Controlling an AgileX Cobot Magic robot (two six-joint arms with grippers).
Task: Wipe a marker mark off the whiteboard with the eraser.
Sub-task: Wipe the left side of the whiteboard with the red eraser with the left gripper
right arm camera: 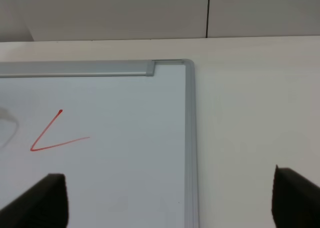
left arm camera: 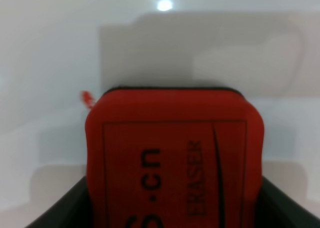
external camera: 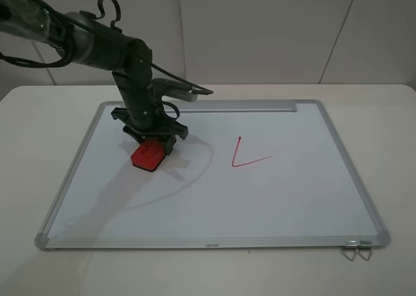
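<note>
Dark-grey left arm reaches in from the far left and bends steeply down over the whiteboard. Its left pincer is clamped on the red eraser, which rests on the board's left half. Just beside one eraser corner a short red bit of the marker mark peeks out; the rest I cannot see. Well to the right lies a red L-shaped mark. The right pincer hangs with its fingers wide apart above the board's right frame and the pale tabletop. A wire clip sits at the near right corner.
</note>
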